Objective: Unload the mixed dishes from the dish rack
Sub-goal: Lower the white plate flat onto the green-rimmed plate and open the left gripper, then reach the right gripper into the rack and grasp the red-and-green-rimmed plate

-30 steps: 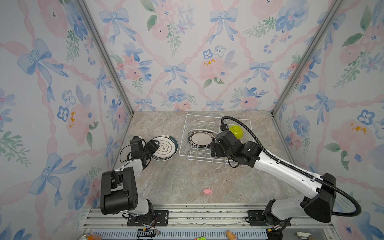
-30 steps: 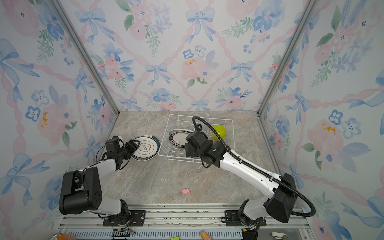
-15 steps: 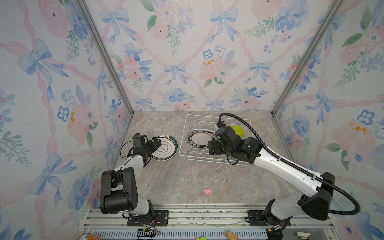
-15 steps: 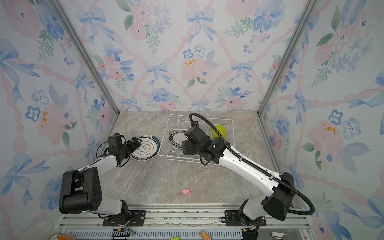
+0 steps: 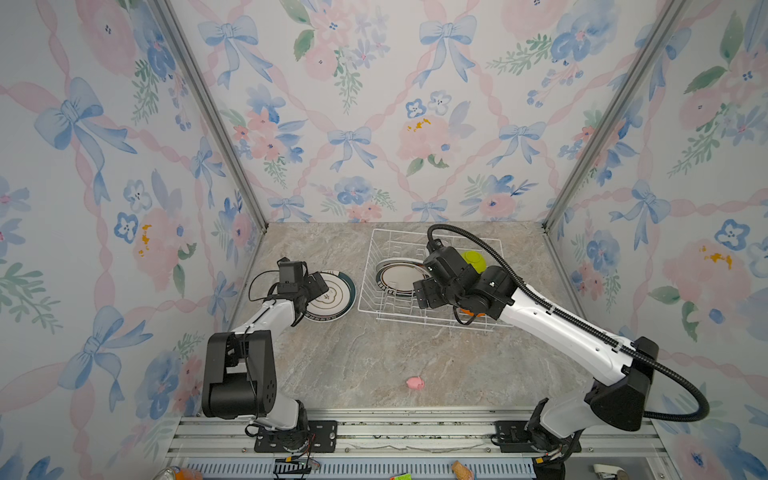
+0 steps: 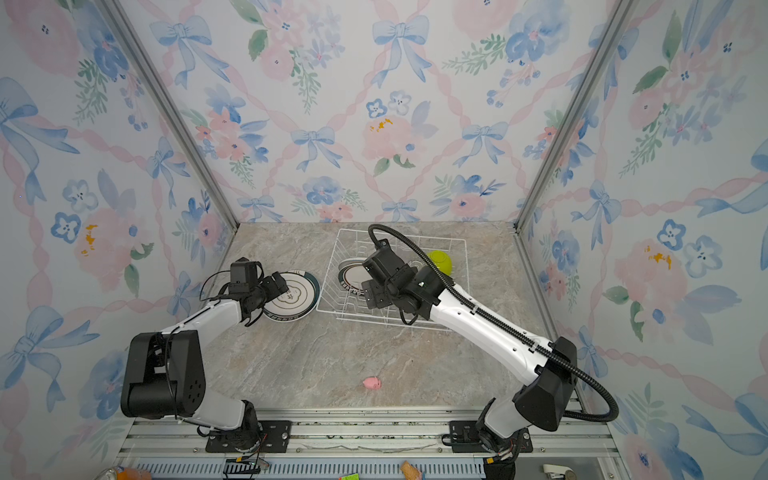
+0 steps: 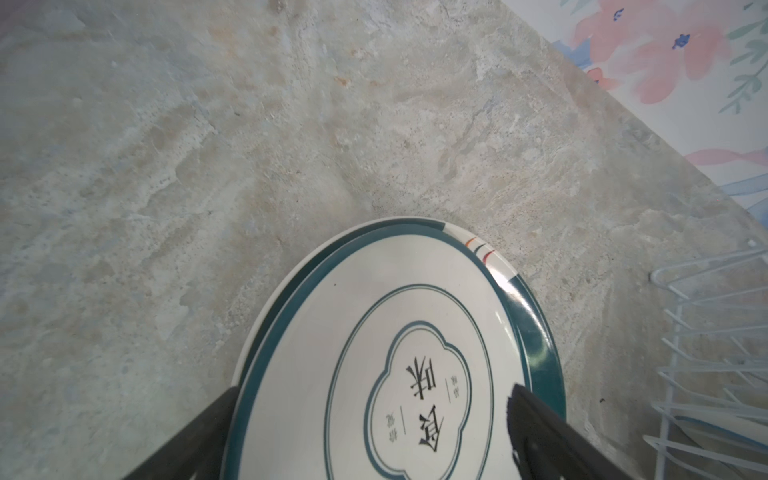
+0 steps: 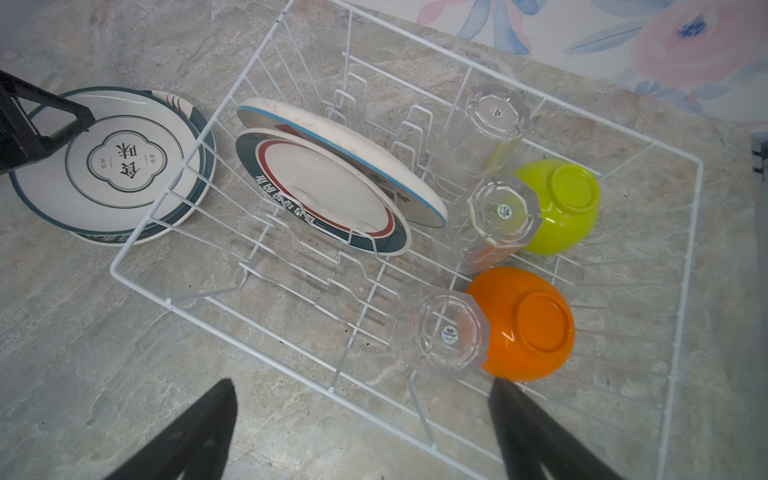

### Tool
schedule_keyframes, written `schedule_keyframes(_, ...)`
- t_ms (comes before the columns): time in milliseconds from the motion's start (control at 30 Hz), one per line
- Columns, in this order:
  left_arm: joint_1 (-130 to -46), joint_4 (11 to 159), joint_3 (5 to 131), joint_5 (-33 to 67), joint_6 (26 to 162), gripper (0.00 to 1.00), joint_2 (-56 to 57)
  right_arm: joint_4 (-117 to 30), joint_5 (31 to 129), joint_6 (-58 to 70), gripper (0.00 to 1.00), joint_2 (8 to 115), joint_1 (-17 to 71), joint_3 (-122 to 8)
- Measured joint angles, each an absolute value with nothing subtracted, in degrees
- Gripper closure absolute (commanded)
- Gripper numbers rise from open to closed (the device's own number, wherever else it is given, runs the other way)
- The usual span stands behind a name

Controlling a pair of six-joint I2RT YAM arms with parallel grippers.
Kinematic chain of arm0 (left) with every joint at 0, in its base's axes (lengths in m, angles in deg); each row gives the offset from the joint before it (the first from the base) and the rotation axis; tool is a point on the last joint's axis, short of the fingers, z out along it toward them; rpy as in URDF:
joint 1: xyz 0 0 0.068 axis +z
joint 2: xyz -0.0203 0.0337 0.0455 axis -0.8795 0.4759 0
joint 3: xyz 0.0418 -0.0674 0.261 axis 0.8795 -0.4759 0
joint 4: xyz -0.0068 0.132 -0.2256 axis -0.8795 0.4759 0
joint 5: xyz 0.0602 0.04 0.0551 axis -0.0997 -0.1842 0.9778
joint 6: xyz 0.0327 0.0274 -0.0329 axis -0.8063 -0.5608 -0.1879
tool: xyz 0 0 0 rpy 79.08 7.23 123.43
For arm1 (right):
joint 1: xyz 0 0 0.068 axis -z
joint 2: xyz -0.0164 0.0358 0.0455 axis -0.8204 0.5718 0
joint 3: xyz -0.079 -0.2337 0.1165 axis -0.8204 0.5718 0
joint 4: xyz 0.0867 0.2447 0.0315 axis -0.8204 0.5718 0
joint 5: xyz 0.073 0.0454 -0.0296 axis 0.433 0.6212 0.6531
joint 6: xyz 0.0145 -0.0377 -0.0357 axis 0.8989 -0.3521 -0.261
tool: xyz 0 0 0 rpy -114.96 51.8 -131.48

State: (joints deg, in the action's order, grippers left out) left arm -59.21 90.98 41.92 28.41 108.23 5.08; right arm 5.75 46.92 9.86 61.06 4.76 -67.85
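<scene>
Now, inside the large rectangular white wire dish rack, among the upright prongs: two round plates leaning on edge. In front, a white teal-and-red-rimmed plate; against its back, a white blue-rimmed plate.

Next to them, three clear faceted drinking glasses, all mouth-down. A far glass by the rim toward the back wall, a middle glass, and a near glass toward the front rim. Just beside the middle glass, a lime-green bowl, upside down. Just beside the near glass, an orange bowl, likewise upside down.

Just outside the rack, on its left in both top views: a flat stack of round white teal-rimmed plates. Topmost printed with black characters inside a lobed outline. Lies on the grey marbled bench, close to the rack's wall; whether touching it, cannot tell.

Over that stack, the left hand. Fingers spread wide, one at the top plate's edge, the other above its face, gripping nothing.

Over the rack's front rim, the right hand. Fingers likewise wide apart, empty, clear of glass and bowl.

Well apart from all this, toward the front of the bench: a tiny pink toy.
</scene>
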Motion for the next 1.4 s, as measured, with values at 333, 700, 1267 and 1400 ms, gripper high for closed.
schedule_keyframes(333, -62.9, 93.7, 43.4, 38.4, 105.8, 0.02, 5.3, 7.0, 44.9, 8.7, 0.03, 61.3, 4.8, -68.2)
schedule_keyframes(700, -63.6, 93.9, 43.8, 40.6, 106.5, 0.02, 3.5, 7.0, 44.1, 7.3, 0.03, 61.5, 5.1, -68.9)
schedule_keyframes(1267, -63.9, 83.5, 27.6, 18.1, 118.9, 0.02, -23.5, -4.4, 62.4, 0.8, 0.22, 66.8, 11.8, -65.9)
schedule_keyframes(1400, -63.9, 81.6, 27.8, 13.4, 120.8, 0.02, -26.1, -5.9, 64.6, -0.9, 0.22, 68.2, 14.1, -65.8)
